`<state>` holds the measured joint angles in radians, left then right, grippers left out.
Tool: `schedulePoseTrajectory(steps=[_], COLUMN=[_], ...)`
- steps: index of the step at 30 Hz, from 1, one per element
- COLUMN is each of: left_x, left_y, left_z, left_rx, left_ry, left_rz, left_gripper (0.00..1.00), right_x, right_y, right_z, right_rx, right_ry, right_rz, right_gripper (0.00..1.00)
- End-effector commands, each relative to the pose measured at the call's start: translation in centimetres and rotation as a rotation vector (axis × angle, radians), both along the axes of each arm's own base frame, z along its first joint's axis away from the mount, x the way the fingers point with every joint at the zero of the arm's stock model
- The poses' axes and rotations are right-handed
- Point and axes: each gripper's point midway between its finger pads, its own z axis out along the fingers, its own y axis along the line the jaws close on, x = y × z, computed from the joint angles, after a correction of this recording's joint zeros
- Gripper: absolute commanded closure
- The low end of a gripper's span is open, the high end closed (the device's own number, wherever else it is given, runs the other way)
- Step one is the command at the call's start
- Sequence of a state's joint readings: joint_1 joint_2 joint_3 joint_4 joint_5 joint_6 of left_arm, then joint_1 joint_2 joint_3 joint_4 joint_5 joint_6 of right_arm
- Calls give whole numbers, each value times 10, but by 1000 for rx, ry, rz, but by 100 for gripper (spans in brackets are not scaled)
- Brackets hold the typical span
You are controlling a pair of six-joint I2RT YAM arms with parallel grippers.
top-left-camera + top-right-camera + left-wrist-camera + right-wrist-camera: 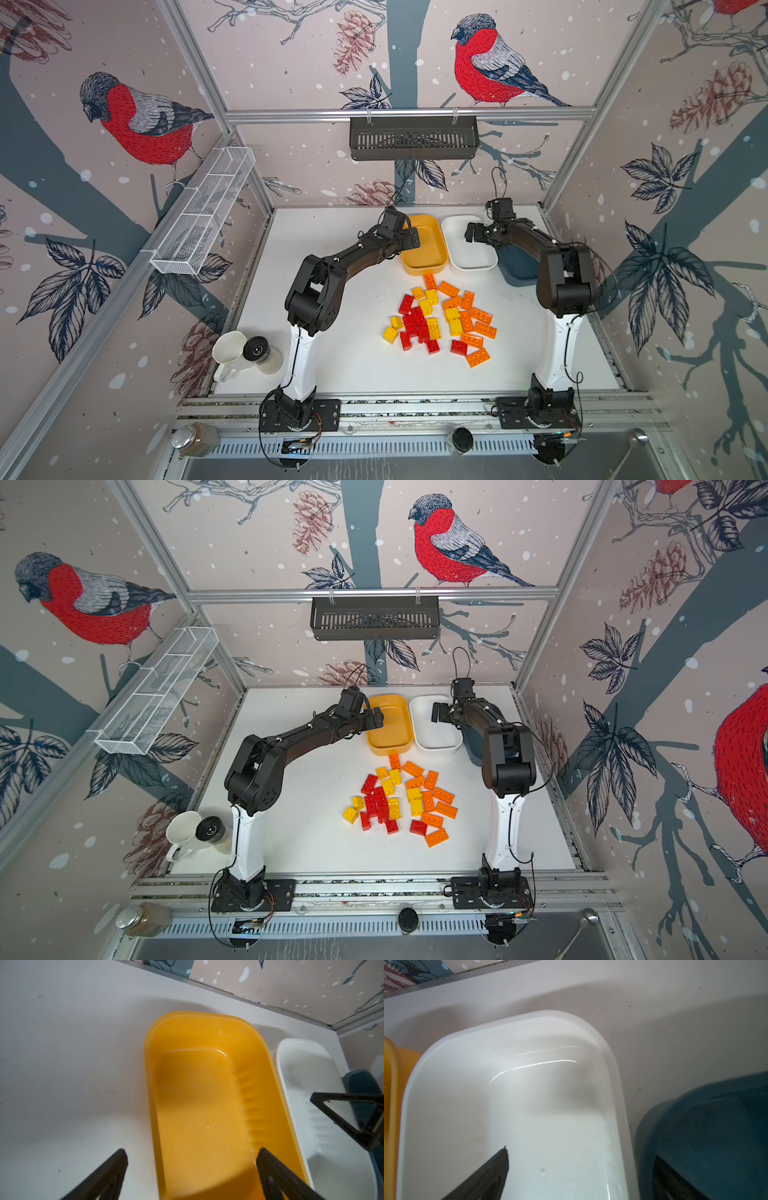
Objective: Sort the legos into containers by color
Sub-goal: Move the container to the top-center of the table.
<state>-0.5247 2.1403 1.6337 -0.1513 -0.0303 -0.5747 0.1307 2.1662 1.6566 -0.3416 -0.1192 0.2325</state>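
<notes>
Standing at the near left corner of the tabletop (353, 374), a white mug (228, 353) and a black-lidded jar (259, 351) sit side by side. Farther in, between the two arms, the legos (440, 320) lie in a loose heap on the tabletop, red ones mostly toward the left, orange toward the right, yellow mixed through. The farthest orange brick lies just beside the near end of the yellow-orange tray (430, 255). Next to that come the white tray (469, 259) and the dark teal tray (519, 268), in a row. The left end effector (192, 1150) hangs with fingers wide apart, one over the tabletop and one over the yellow-orange tray, gripping nothing. The right end effector (581, 1153) is likewise spread wide, straddling the white and teal trays. On the walls beyond hang a white mesh rack (203, 212) and a black slotted basket (413, 137).
</notes>
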Motion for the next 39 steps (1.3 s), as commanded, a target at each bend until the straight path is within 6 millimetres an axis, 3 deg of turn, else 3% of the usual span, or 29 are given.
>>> schedulePoseTrajectory(steps=[1,8,18,23,26,29,33,36,39], left_x=[3,9,1,-8,-10,-11,-13,-14,-15], left_y=[22,51,110,125,129,132,138,141,144], left_z=[-15,-34,-38,-39,-35,-26,-15,-10,-14], left_rx=[96,123,203,234,250,265,275,283,296], left_ry=[62,124,132,130,119,106,92,88,101], left_rz=[58,91,162,158,143,134,128,116,112], left_gripper=[3,3,3,3,3,3,3,3,3], right_x=[-1,-2,-15,-25,-26,-23,-24,-30,-35], right_y=[14,68,140,168,178,163,113,67,28], right_z=[-4,-6,1,4,15,38,69,76,68], right_rx=[-26,54,126,162,187,204,180,143,142], right_ry=[19,27,10,4,-12,-50,-110,-128,-97], right_rz=[10,93,133,135,148,115,101,110,111], right_gripper=[6,15,14,12,10,8,6,2,1])
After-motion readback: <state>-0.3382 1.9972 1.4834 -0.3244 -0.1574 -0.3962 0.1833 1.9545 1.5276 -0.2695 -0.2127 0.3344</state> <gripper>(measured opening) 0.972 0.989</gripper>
